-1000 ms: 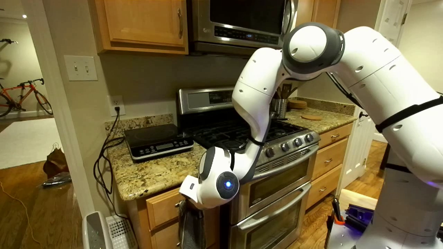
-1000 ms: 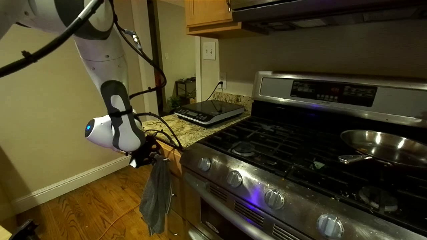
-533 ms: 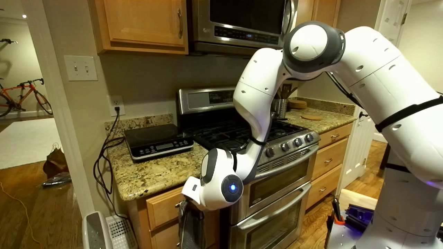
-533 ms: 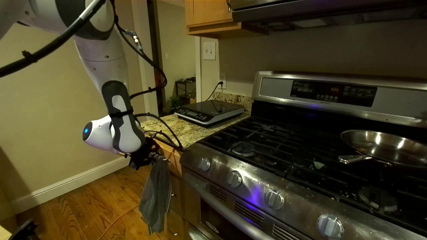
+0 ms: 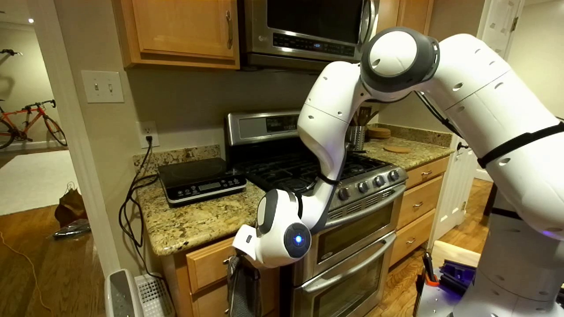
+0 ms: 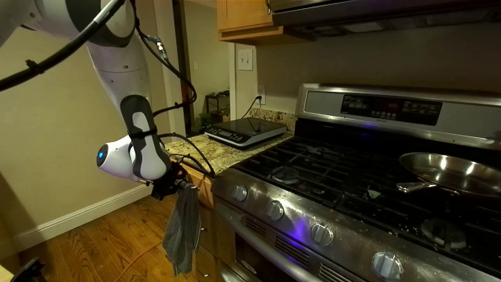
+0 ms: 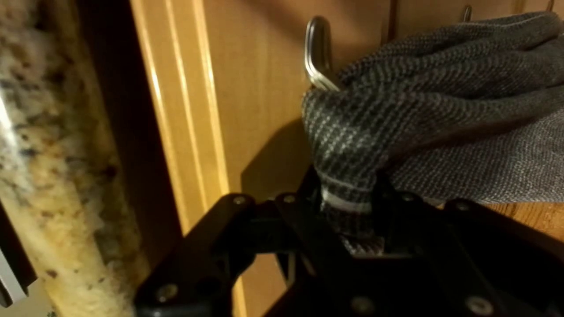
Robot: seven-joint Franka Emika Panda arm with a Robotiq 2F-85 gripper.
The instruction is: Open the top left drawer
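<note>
Wrist view: the jaws clench the towel [image 7: 434,105], apparently with the handle [image 7: 318,50] inside, its long axis roughly 12-to-6 o'clock. The drawer front [image 7: 255,83] lies behind, showing toward 11 o'clock; pull squarely away.

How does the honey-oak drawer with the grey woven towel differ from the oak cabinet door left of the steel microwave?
The honey-oak drawer sits under the speckled counter; the oak cabinet door hangs above it. The grey towel drapes the drawer's metal handle; the door's handle is bare. Both are golden wood.
</note>
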